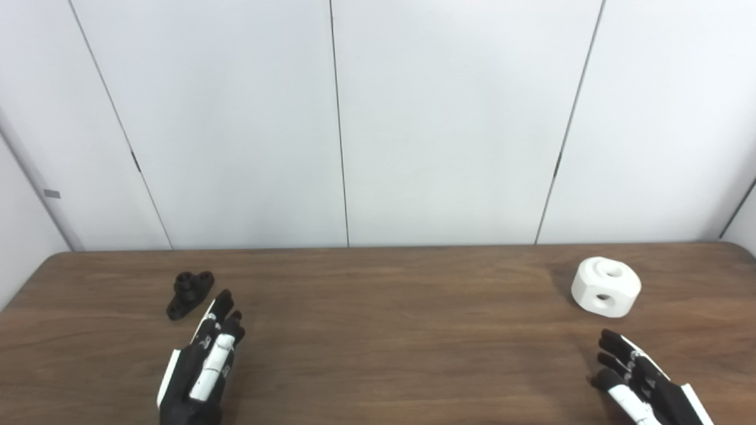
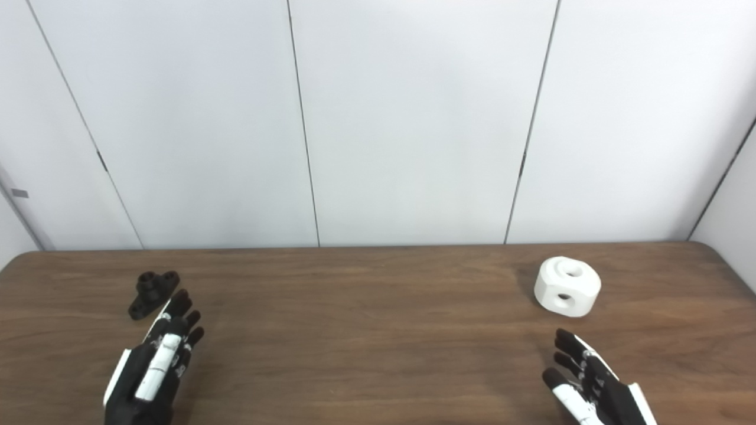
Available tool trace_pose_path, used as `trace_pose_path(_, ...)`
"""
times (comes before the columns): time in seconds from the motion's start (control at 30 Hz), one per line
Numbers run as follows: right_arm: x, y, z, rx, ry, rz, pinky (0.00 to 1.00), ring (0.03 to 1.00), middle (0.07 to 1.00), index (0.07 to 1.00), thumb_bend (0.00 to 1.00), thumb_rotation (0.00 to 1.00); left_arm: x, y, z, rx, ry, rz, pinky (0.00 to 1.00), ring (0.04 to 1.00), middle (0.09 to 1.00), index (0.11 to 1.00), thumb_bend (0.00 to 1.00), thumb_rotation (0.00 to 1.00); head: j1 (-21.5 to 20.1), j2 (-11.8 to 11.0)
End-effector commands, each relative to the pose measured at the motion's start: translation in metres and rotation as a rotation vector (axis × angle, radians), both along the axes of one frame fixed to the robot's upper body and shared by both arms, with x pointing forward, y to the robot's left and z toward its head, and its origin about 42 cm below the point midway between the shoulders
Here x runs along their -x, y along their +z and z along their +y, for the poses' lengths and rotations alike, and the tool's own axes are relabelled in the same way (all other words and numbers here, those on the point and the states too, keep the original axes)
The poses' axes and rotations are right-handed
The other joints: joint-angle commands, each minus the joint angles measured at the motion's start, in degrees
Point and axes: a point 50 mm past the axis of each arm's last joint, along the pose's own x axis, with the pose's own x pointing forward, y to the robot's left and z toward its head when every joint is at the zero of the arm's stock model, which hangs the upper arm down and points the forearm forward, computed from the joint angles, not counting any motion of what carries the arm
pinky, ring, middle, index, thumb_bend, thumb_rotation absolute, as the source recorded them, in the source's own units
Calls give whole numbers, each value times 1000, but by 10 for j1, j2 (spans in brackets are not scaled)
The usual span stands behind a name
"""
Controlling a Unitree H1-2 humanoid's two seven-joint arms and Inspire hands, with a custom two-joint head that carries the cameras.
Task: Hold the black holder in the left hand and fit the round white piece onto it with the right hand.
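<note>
Black holder [image 1: 189, 294]: lies flat on the counter [image 1: 378, 330], far to the left of the round white piece, with a short raised collar at its middle and an ear with a hole at each end; nothing grips it.
Round white piece [image 1: 606, 286]: sits on the counter toward the back, a chunky ring with flattened sides, one hole open on top and another in the side facing the camera; it stands free of both hands.
Left hand [image 1: 204, 363]: reaches in well to the left of the white piece, palm turned inward, fingers stretched out and slightly spread, holding nothing; its fingertips [image 1: 223, 298] are just beside the near end of the black holder, and whether they touch it cannot be told.
Right hand [image 2: 590, 381]: sits nearer the camera than the white piece, close to it but apart, fingers spread and lightly curled, empty.
Counter: dark wood grain with rounded far corners, carrying only the two parts, which lie well apart at opposite ends.
Wall [image 1: 378, 118]: pale panels split by thin dark seams, rising straight behind the white piece.
</note>
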Motion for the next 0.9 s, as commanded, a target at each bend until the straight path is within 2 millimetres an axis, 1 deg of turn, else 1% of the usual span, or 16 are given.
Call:
trace_pose_path(0.0,-1,4,-1,29,1,-38,757,878,884,856,706,595,-5,12,2,-15,-22,-60,973,987,1000,978,850,578,4,-2)
trace_pose_path(0.03,-1,3,-2,37,0,-40,752,873,880,857,709,602,-4,12,3,-16,-26,-59,973,985,1000,982,825,575,4,-2)
trace_pose_path(0.17,-1,1,-2,45,1,-53,724,854,868,851,726,614,-4,11,4,-25,-26,-67,971,984,1000,991,789,562,6,-6)
trace_pose_path(0.3,-1,-1,-2,55,2,-51,737,868,885,862,755,637,-4,10,5,-29,-29,-61,969,982,1000,994,789,568,2,-7)
trace_pose_path(0.37,-1,-1,-2,54,1,-51,727,861,879,859,757,632,-4,11,5,-26,-24,-63,987,985,1000,995,793,554,4,-6)
trace_pose_path(0.47,0,-2,-2,56,5,-48,723,865,879,859,768,643,-4,10,6,-30,-29,-65,994,985,1000,994,799,566,19,-11)
trace_pose_path(0.5,1,-2,-3,56,8,-47,731,869,882,861,765,642,-3,10,6,-20,-33,-63,987,989,1000,995,791,561,36,-18)
trace_pose_path(0.57,3,-4,-4,51,15,-47,759,884,892,871,749,639,0,9,4,-2,-28,-72,982,994,1000,982,765,523,56,-27)
trace_pose_path(0.6,4,-4,-4,50,16,-46,773,893,899,878,734,635,1,9,4,-10,-24,-80,966,989,1000,968,743,498,72,-33)
trace_pose_path(0.63,5,-5,-5,45,16,-46,782,899,903,882,723,634,3,10,4,-51,-25,-96,948,982,1000,959,718,484,88,-40)
trace_pose_path(0.67,6,-4,-3,34,12,-48,791,908,907,883,711,627,5,11,5,-117,-17,-112,909,969,1000,955,697,484,97,-43)
trace_pose_path(0.73,9,-2,1,9,5,-52,799,917,916,890,664,613,8,17,8,-276,11,-161,785,904,955,917,730,465,132,-58)
trace_pose_path(0.77,10,0,2,24,-9,-51,818,924,927,904,624,612,11,23,8,-360,39,-195,693,847,914,883,732,467,141,-61)
trace_pose_path(0.8,11,0,2,37,-20,-50,800,904,913,899,623,638,12,33,9,-433,69,-250,643,808,883,849,742,456,157,-67)
trace_pose_path(0.83,11,-1,0,46,-28,-47,793,891,907,899,646,676,13,44,9,-509,105,-309,610,776,858,812,761,436,173,-71)
trace_pose_path(0.87,11,-1,-1,51,-32,-46,802,883,902,900,665,701,13,50,9,-554,130,-346,574,734,830,774,762,419,180,-74)
